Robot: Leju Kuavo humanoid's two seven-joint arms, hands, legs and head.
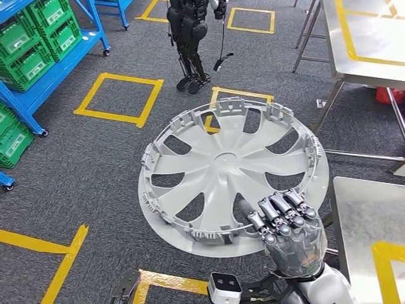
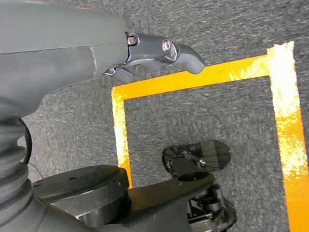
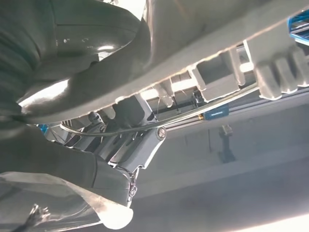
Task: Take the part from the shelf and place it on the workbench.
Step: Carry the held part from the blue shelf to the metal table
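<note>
Grey carpet (image 1: 95,164) with yellow tape squares (image 1: 118,98) is what I'm looking down on. Above it I see the hubcap (image 1: 224,171), inner side up, carried by my right hand (image 1: 286,231), fingers (image 1: 274,212) curled over its near rim. Just right stands the steel workbench (image 1: 362,215). My left hand (image 2: 153,50) hangs beside the body, whether spread I cannot tell. Beyond stand blue shelves (image 1: 57,63) with green crates (image 1: 45,38) and another robot (image 1: 191,38).

head: high, looking down over wheel cover (image 1: 229,171) | right wrist: close under it | left wrist: faces floor tape (image 2: 204,77)
</note>
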